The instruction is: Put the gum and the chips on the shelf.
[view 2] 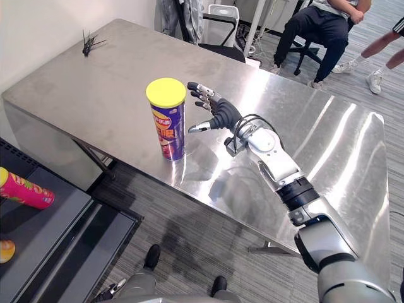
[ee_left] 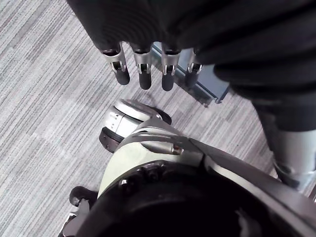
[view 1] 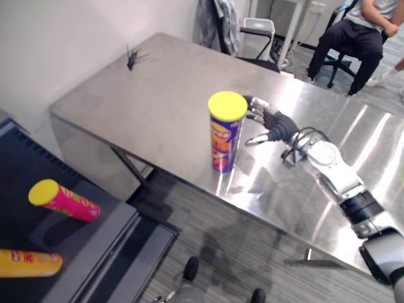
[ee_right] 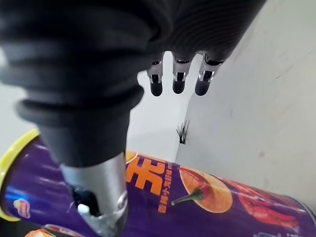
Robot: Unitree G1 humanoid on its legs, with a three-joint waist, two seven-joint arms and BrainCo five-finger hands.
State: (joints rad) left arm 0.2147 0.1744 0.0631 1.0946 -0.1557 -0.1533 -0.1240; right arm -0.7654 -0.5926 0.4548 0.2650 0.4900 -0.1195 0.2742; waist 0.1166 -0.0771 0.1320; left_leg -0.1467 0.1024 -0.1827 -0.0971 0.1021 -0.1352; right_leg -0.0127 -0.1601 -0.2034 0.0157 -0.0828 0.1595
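Chips can [view 1: 225,136]: purple tube with a yellow lid, standing upright on the surface close to its near edge, roughly midway along that edge; nothing grips it.
Surface [view 1: 145,101]: bare brushed metal, one short edge against the white wall, the near edge facing the shelf and the grey striped floor.
Shelf [view 1: 95,243]: low and dark, on the floor past the surface's near left corner, well apart from the chips can.
Person [view 1: 360,31]: seated on a wheeled chair beyond the surface's far edge, in dark trousers.
Right robot hand [view 1: 274,126]: reaches in over the surface from the right and hovers at the height of the can's upper half. Its fingers are straight and spread apart, the thumb pointing at the can's side. It is just beside the can, and a narrow gap shows between the thumb tip and the tube.
Left robot hand [ee_left: 140,64]: hangs over the floor, fingers straight and relaxed, holding nothing.
Pink canister [view 1: 63,201]: yellow-capped, lying on its side on the shelf top.
Orange tube [view 1: 28,263]: lying on the shelf, nearer than the pink canister.
Black spiky item [view 1: 132,59]: small, on the surface by the wall-side edge, toward the far corner.
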